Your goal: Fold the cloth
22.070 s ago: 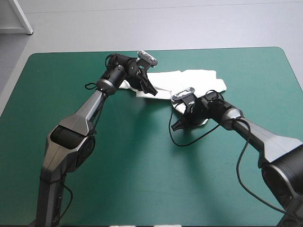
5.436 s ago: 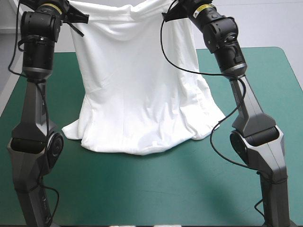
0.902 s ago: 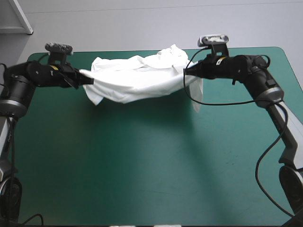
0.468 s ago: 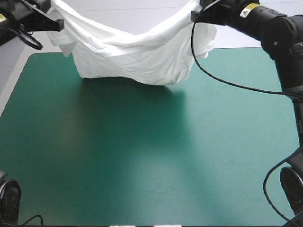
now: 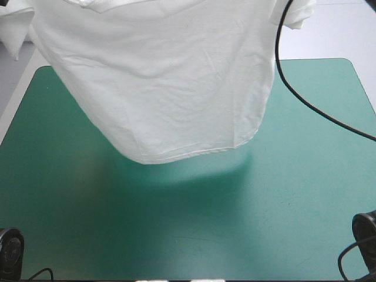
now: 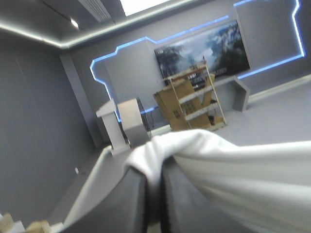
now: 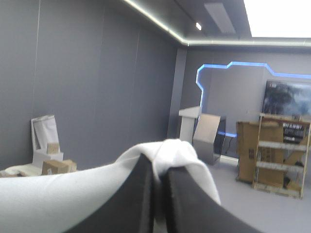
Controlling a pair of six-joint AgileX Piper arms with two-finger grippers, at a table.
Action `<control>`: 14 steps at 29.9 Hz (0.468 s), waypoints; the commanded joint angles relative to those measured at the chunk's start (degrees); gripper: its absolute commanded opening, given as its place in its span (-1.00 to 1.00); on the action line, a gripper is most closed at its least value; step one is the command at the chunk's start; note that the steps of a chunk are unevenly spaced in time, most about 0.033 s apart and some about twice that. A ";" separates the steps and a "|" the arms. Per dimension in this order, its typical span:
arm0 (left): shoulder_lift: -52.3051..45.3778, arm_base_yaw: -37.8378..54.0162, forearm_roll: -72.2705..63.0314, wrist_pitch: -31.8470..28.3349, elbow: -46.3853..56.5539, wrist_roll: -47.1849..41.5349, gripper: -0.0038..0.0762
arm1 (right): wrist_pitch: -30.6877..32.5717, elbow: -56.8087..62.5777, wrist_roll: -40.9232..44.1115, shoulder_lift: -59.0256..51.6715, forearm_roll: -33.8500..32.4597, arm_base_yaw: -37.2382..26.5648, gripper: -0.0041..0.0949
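The white T-shirt (image 5: 158,76) hangs high above the teal-green table (image 5: 305,194), spread wide, its curved lower hem clear of the cover. Both grippers are above the high view's frame. In the left wrist view my left gripper (image 6: 156,167) is shut on the T-shirt (image 6: 233,170), a bunched corner poking out past the fingertips and the sheet running off to one side. In the right wrist view my right gripper (image 7: 158,172) is likewise shut on the T-shirt (image 7: 58,194), cloth folded over the fingertips. Both wrist views look level into the room.
The shirt's shadow lies on the cover under the hem. The near half of the table shows bare teal-green cover.
Both arms rose out of the high view with the T-shirt. The sagging, bunched cloth opened out into a wide hanging sheet that reaches lower in the picture.
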 commanded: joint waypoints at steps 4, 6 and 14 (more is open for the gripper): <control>-5.57 -0.01 0.15 -6.62 -5.01 2.26 -0.86 | -5.03 -5.10 -3.52 -6.20 0.22 -0.05 -0.95; -6.61 -0.01 -0.93 -6.51 -5.01 2.84 -0.86 | -4.91 -5.10 -4.05 -7.19 0.33 -0.05 -0.95; -5.04 -0.01 -1.92 -3.15 -3.56 4.24 -0.86 | -4.45 -4.37 -4.60 -5.95 1.28 -0.05 -0.95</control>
